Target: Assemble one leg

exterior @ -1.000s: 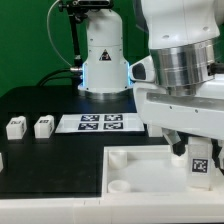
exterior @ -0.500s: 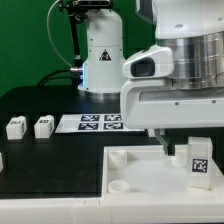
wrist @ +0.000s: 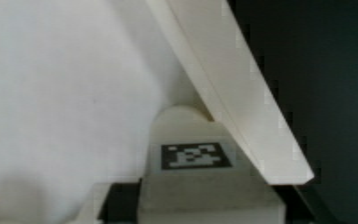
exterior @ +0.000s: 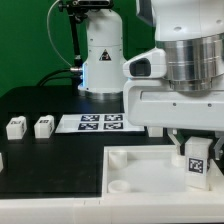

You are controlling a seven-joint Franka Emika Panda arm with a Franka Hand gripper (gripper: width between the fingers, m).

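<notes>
My gripper [exterior: 197, 150] hangs over the exterior view's right side of the large white tray-like part [exterior: 135, 170]. Its fingers stand on both sides of a white leg [exterior: 196, 161], which is upright with its marker tag facing the camera. In the wrist view the leg [wrist: 197, 150] sits between the two dark fingers [wrist: 126, 205] of the gripper [wrist: 202, 208], next to the tray part's raised rim [wrist: 229, 80]. The leg's lower end is hidden, so I cannot tell whether it touches the tray part. Two more legs [exterior: 15, 127] [exterior: 43, 127] stand on the black table at the exterior view's left.
The marker board [exterior: 98, 123] lies flat behind the tray part. The arm's white base [exterior: 103, 60] stands at the back. A round corner socket [exterior: 121, 185] shows in the tray part's near left corner. A white object [exterior: 2, 160] sits at the left edge.
The hand has risen slightly over the tray part, with the leg still between the fingers. The two loose legs have not moved.
</notes>
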